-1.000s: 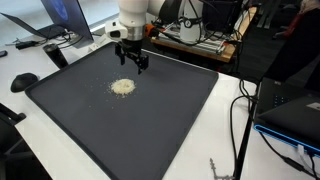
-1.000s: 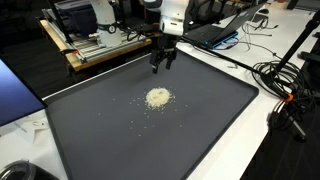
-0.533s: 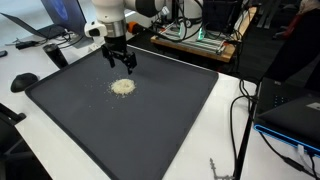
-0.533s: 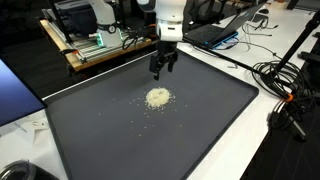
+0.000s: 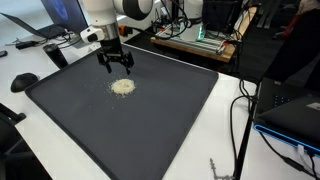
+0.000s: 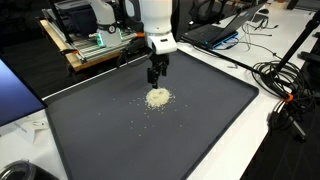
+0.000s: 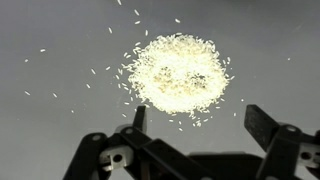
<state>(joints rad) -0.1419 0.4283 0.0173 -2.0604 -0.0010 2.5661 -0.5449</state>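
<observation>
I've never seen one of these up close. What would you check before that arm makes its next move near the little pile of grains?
1. The tool is open: ok.
2. Nothing between its fingers: ok.
3. The tool hovers above the grain pile without touching it: ok.
4. Grains all in one heap: not ok, strays dot the black mat.
5. Tool centred over the pile: not quite, it is a little off centre.
</observation>
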